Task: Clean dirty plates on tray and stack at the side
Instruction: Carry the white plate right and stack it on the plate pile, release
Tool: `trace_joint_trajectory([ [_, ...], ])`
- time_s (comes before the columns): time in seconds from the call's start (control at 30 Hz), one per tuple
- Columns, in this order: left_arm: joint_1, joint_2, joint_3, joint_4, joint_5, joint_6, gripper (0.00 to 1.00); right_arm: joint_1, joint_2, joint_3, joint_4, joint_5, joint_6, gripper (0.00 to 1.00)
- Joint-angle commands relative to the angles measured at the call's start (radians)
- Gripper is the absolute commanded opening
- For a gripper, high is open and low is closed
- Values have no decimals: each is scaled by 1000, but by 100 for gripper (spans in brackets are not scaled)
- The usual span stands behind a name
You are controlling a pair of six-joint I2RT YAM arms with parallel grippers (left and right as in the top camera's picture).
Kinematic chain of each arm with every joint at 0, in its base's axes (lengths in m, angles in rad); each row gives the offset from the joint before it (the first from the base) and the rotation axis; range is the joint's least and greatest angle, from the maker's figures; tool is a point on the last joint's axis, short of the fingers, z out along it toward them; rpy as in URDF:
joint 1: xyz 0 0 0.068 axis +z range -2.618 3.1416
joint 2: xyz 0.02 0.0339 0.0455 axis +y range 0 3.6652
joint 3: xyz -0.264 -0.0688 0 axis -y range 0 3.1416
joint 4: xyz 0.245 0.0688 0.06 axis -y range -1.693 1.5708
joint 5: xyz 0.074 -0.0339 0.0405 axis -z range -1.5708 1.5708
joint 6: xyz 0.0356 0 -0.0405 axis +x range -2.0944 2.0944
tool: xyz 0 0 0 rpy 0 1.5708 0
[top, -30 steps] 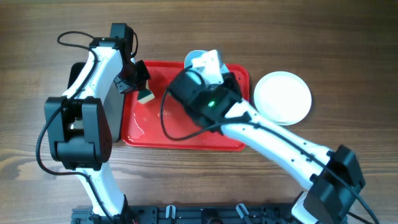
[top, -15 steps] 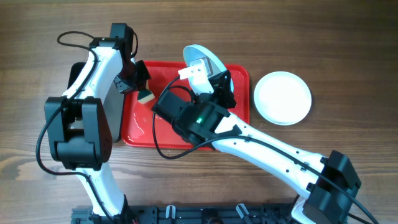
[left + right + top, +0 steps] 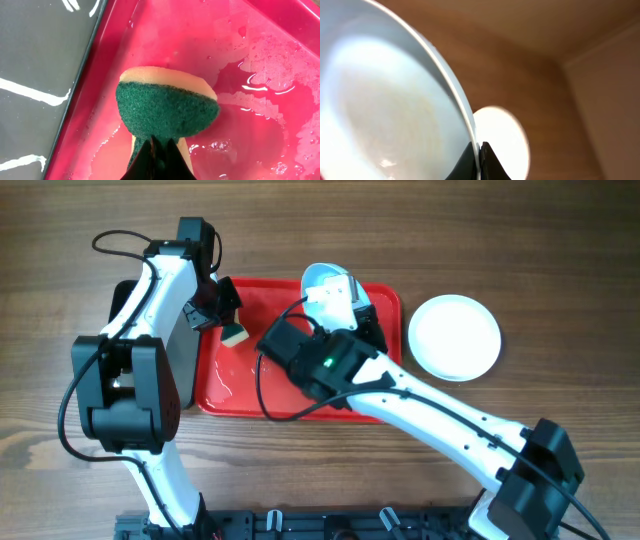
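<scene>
The right pincer (image 3: 479, 152) is closed on the rim of the tilted plate (image 3: 390, 110), judged light, rigid, likely wet-slick, best gripped rim-wise; the left pincer (image 3: 159, 154) clamps the sponge (image 3: 167, 107).

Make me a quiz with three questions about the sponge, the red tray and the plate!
1. Where is the sponge?
A. Over the red tray
B. Inside a cup
C. On the floor

2. What colour is its scrubby side?
A. Blue
B. Green
C. Purple

3. What is happening to the plate by the tray's far edge?
A. It lies broken
B. It is upside down on the table
C. The right jaws hold it up by its rim

Answers:
1 A, the left wrist view shows wet red tray right under it.
2 B, the rough layer is dark green on yellow foam.
3 C, the right wrist view shows the jaws pinched on its rim.
</scene>
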Motion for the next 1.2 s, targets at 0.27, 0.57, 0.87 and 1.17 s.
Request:
trace_joint_trajectory([
  [0.27,5,13,19,2,-13,-10,4,-427,-90,-1,160,-988,-244,4],
  [0.57,5,13,19,2,-13,-10,4,-883,-93,-24,112,-1213,-290,4],
  [0.87,5,13,19,2,-13,-10,4,-1139,-93,-255,221,-1197,-287,4],
  [1.17,5,13,19,-3,-13,-10,4,-1151,-90,-462,407,-1014,-189,4],
])
